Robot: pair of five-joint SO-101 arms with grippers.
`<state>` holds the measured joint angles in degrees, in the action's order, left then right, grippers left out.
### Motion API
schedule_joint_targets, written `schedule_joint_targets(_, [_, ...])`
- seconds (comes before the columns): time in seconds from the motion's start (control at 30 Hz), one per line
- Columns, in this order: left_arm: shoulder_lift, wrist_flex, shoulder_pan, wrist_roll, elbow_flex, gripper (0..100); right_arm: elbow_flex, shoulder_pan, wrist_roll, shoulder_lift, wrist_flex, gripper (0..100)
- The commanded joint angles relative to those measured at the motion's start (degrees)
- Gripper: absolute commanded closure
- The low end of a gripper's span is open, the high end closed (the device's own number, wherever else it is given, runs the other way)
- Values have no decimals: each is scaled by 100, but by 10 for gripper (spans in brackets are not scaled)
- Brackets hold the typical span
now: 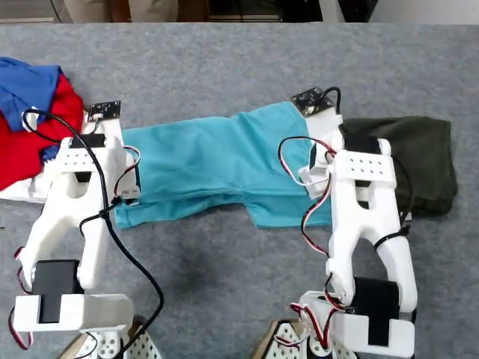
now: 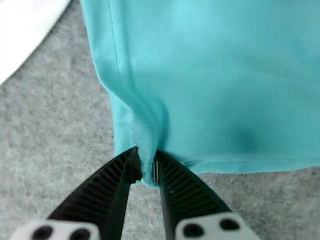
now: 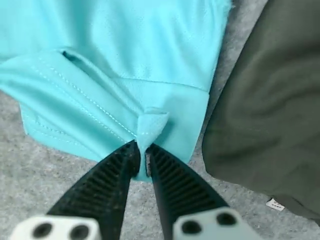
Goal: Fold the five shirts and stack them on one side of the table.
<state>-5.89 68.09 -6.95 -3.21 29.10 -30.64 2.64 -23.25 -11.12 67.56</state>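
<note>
A teal shirt [image 1: 217, 161] lies spread across the middle of the grey table [image 1: 224, 67]. My left gripper [image 2: 145, 167] is shut on the teal shirt's [image 2: 210, 75] near edge at its left end, pinching a small fold of cloth. My right gripper [image 3: 141, 155] is shut on a pinched fold of the teal shirt [image 3: 125, 55] at its right end, near the hem. A folded dark green shirt [image 1: 419, 161] lies just right of the teal one, beside the right arm [image 1: 363, 202]. The dark green shirt [image 3: 270, 100] lies close beside the right gripper.
A heap of red and blue shirts [image 1: 30, 112] sits at the table's left edge, with white cloth [image 1: 22, 191] under it; white cloth [image 2: 25, 25] lies near the left gripper. The left arm [image 1: 75, 209] stands over the teal shirt's left end. Bare table lies at the back and front centre.
</note>
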Motion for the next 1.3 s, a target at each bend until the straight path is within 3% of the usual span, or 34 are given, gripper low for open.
schedule_joint_targets(0.0, [-286,123,18,-9,-9,921,13,-92,-97,-321,132,900])
schedule_joint_targets(0.1, [-286,545,9,0,-255,813,127,-215,-501,-505,545,829])
schedule_joint_targets(0.3, [-286,1618,-202,-35,-1389,802,664,-356,-642,-901,1240,816])
schedule_joint_targets(0.43, [-242,1925,-325,26,-2330,901,1323,-479,-220,-505,1116,998])
schedule_joint_targets(0.47, [-233,1916,-325,141,-2514,948,1490,-558,-70,-295,1081,978])
schedule_joint_targets(0.5, [-198,1855,-299,290,-2664,985,1675,-646,70,-66,1055,970])
schedule_joint_targets(0.67, [497,712,-176,1134,-2708,958,2677,-1305,589,1543,712,994])
schedule_joint_targets(0.9, [2035,-369,-202,1213,-3121,959,4664,-1534,1090,3978,774,994])
schedule_joint_targets(1.27, [3108,-1099,-273,1178,-3244,973,7160,-1534,721,5798,3174,994])
